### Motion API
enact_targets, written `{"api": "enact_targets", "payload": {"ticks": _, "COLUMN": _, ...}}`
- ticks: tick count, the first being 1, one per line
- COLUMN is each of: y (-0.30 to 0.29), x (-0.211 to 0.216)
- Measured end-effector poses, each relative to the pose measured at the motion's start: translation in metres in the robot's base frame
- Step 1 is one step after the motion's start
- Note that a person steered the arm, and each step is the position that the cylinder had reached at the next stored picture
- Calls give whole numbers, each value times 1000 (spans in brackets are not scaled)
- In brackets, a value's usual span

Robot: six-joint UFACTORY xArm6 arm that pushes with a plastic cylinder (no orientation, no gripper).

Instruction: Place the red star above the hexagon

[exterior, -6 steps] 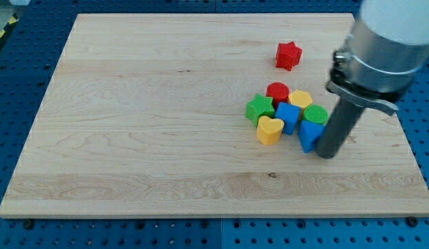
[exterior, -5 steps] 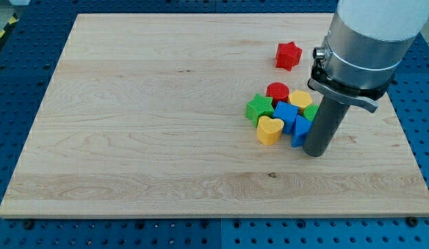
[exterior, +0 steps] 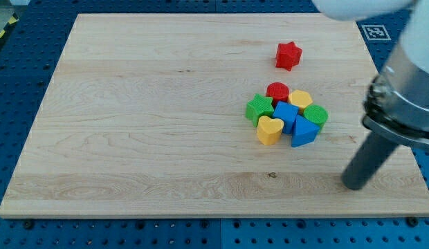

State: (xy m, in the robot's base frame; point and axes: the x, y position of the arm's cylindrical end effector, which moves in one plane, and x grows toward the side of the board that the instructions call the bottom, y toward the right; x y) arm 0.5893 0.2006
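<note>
The red star (exterior: 288, 55) lies alone near the view's top right of the wooden board (exterior: 145, 124). Below it is a tight cluster: a red round block (exterior: 277, 91), a yellow hexagon (exterior: 300, 99), a green star (exterior: 259, 108), a green round block (exterior: 315, 114), a blue block (exterior: 286, 115), a blue triangle (exterior: 303, 131) and a yellow heart (exterior: 270, 129). My tip (exterior: 355, 185) is moving just over the board at the view's lower right, apart from the cluster and well below the red star.
The board's right edge (exterior: 401, 131) runs close to my rod. A blue pegboard (exterior: 14, 104) surrounds the board.
My tip has pulled away from the blue triangle, moving right and down the view. The blue triangle had been nudged left into the cluster. The red star has not moved.
</note>
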Motion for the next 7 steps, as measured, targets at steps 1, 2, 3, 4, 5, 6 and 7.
{"api": "enact_targets", "payload": {"ticks": 1, "y": 34, "x": 2}}
{"api": "enact_targets", "payload": {"ticks": 2, "y": 67, "x": -26}}
{"api": "enact_targets", "payload": {"ticks": 3, "y": 92, "x": -81}}
{"api": "enact_targets", "payload": {"ticks": 4, "y": 96, "x": -151}}
{"api": "enact_targets", "payload": {"ticks": 5, "y": 93, "x": -230}}
{"api": "enact_targets", "payload": {"ticks": 6, "y": 55, "x": -309}}
{"api": "enact_targets", "payload": {"ticks": 7, "y": 5, "x": -335}}
